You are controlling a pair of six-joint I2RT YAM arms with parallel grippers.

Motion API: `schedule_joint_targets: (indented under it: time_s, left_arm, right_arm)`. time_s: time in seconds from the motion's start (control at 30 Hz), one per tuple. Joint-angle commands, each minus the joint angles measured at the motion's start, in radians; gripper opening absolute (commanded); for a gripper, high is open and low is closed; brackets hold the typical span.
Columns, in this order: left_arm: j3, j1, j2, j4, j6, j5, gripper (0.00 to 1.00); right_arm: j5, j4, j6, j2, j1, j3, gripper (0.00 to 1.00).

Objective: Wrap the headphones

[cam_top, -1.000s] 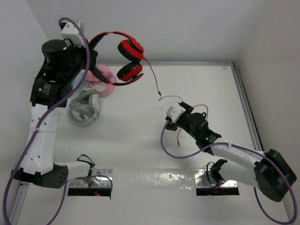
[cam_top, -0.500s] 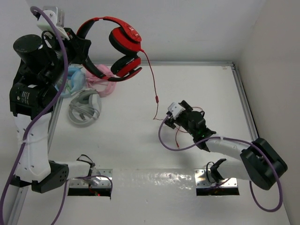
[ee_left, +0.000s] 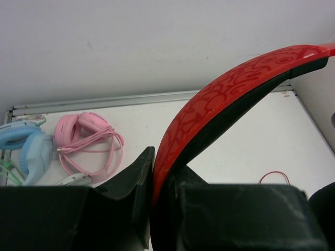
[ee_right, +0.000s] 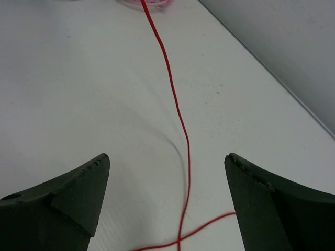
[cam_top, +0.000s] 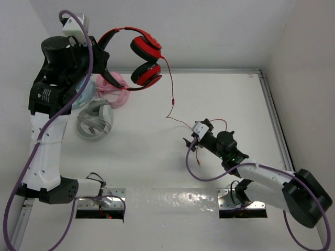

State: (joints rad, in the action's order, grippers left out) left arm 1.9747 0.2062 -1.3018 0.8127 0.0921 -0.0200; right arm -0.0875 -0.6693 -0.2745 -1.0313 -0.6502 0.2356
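Observation:
The red headphones hang in the air at the back left, held by the headband. My left gripper is shut on that headband, which is pinched between its two black fingers. The thin red cable drops from an ear cup to the table and trails toward my right gripper. In the right wrist view that gripper stands open low over the table. The cable runs between its fingertips without touching them and crosses another loop of itself near the bottom edge.
A pink pair of headphones and a blue pair lie at the back left, with a grey pair in front of them. A metal rail borders the table at the back and the right. Walls rise behind.
My left arm has swung the headphones left and then back right, still high. My right gripper has shifted a little nearer, over the cable, its jaws slightly narrower.

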Motion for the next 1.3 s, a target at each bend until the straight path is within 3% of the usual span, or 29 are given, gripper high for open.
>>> schedule_joint_targets:
  time_s: [0.0,0.13,0.23,0.4,0.5,0.6,0.63,0.67,0.73,0.83,1.0,1.27]
  left_arm:
    - [0.015,-0.008,0.013,-0.092,0.075,-0.012,0.00]
    - [0.000,-0.008,0.016,-0.095,0.089,-0.020,0.00]
    - [-0.023,-0.008,0.024,-0.102,0.097,-0.026,0.00]
    - [-0.051,-0.008,0.024,-0.113,0.104,-0.035,0.00]
    - [-0.059,-0.008,0.026,-0.118,0.104,-0.037,0.00]
    - [-0.068,-0.008,0.030,-0.124,0.100,-0.028,0.00]
    - [-0.069,-0.010,0.033,-0.124,0.097,-0.020,0.00]
    - [-0.073,-0.008,0.033,-0.124,0.095,-0.015,0.00]
    - [-0.080,-0.008,0.033,-0.132,0.093,-0.003,0.00]
    - [-0.112,-0.008,0.023,-0.159,0.095,0.015,0.00]
    - [-0.217,-0.008,-0.028,-0.224,0.129,0.070,0.00]
    - [-0.445,-0.008,-0.089,-0.388,0.167,0.250,0.00]
  right_arm:
    - [-0.069,-0.197,0.154,-0.102,-0.003,0.020,0.88]
    - [-0.078,-0.533,0.293,-0.390,-0.011,0.102,0.90]
    - [-0.080,-0.738,0.405,-0.511,-0.023,0.159,0.90]
    - [0.032,-0.828,0.456,-0.688,-0.058,0.275,0.85]
    - [0.123,-0.813,0.442,-0.742,-0.069,0.327,0.73]
    - [0.138,-0.776,0.429,-0.763,-0.068,0.357,0.46]
    - [0.118,-0.779,0.428,-0.762,-0.069,0.350,0.10]
    - [0.121,-0.788,0.425,-0.762,-0.075,0.341,0.01]
    - [0.126,-0.803,0.361,-0.753,-0.112,0.317,0.00]
    - [0.132,-0.703,0.220,-0.702,-0.212,0.288,0.00]
    - [0.161,-0.399,0.170,-0.606,-0.396,0.343,0.00]
    - [0.146,0.061,0.130,-0.536,-0.583,0.661,0.00]
